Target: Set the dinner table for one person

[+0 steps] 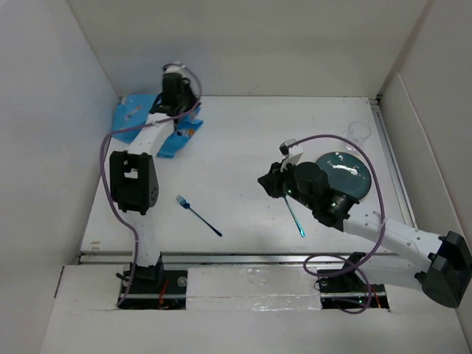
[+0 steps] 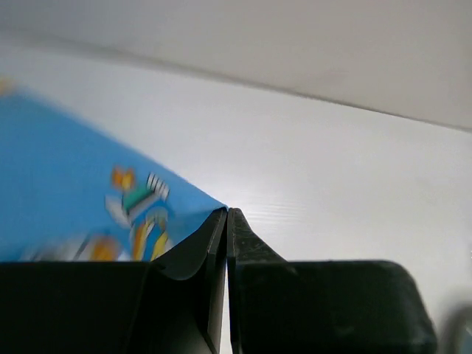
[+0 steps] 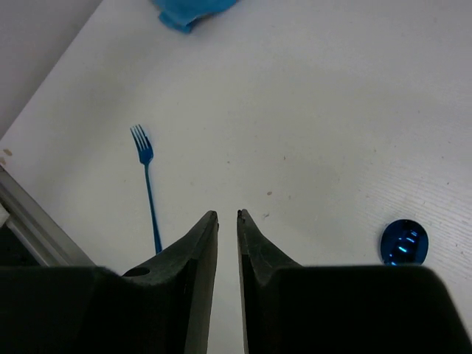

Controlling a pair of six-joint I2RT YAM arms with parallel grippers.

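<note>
The blue cartoon-printed placemat (image 1: 140, 118) lies crumpled at the far left of the white dinner table (image 1: 236, 147). My left gripper (image 1: 181, 105) is over the placemat's right side. In the left wrist view the placemat (image 2: 74, 192) runs up to the left gripper (image 2: 226, 211), whose jaws are shut on its corner. A blue fork (image 1: 198, 215) lies near the front left. A blue spoon (image 1: 295, 214) lies just left of a dark teal plate (image 1: 346, 175). My right gripper (image 1: 267, 183) hovers above the table, a little apart from the spoon's bowl (image 3: 403, 243). In the right wrist view the right gripper (image 3: 227, 214) is open by a narrow gap and holds nothing.
A clear glass (image 1: 359, 133) stands at the far right, behind the plate. White walls close in the table on the left, back and right. A metal rail (image 1: 243, 256) runs along the front edge. The fork (image 3: 147, 184) and the placemat (image 3: 192, 11) show in the right wrist view.
</note>
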